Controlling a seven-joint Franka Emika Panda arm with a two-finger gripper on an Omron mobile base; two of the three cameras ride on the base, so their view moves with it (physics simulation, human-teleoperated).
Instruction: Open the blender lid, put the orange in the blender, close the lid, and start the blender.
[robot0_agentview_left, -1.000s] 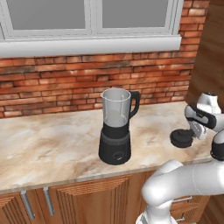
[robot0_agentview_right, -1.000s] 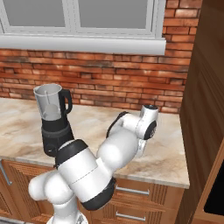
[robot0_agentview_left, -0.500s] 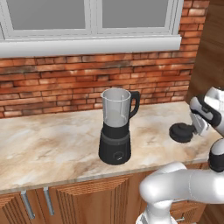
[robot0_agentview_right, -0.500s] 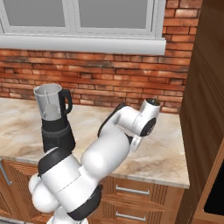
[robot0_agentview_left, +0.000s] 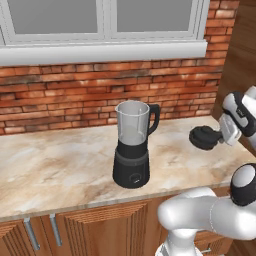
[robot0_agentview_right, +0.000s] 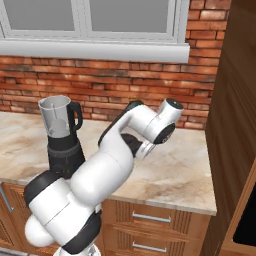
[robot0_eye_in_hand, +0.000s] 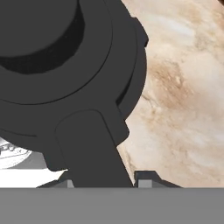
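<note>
The blender (robot0_agentview_left: 132, 152) stands on the marble counter, a black base with a dial under a clear jar whose top is uncovered. To its right, just above the counter, my gripper (robot0_agentview_left: 216, 136) is shut on the blender lid (robot0_agentview_left: 202, 137), a round black cap. The same blender lid (robot0_eye_in_hand: 65, 65) looms large and close in the hand view, with counter marble beyond it. From the right base view the blender (robot0_agentview_right: 62, 137) is at the left and the blender lid (robot0_agentview_right: 131, 145) is a dark shape beside my wrist. The orange is out of view.
A brick wall (robot0_agentview_left: 75, 95) with a window sill above it backs the counter (robot0_agentview_left: 55, 165). A tall wooden cabinet (robot0_agentview_right: 235, 125) closes off the counter's right end. Drawers and cupboard doors run below the counter front.
The hand with the lid has risen a little, away from the counter top. My arm's elbow has dropped a little. The blender has stayed put.
</note>
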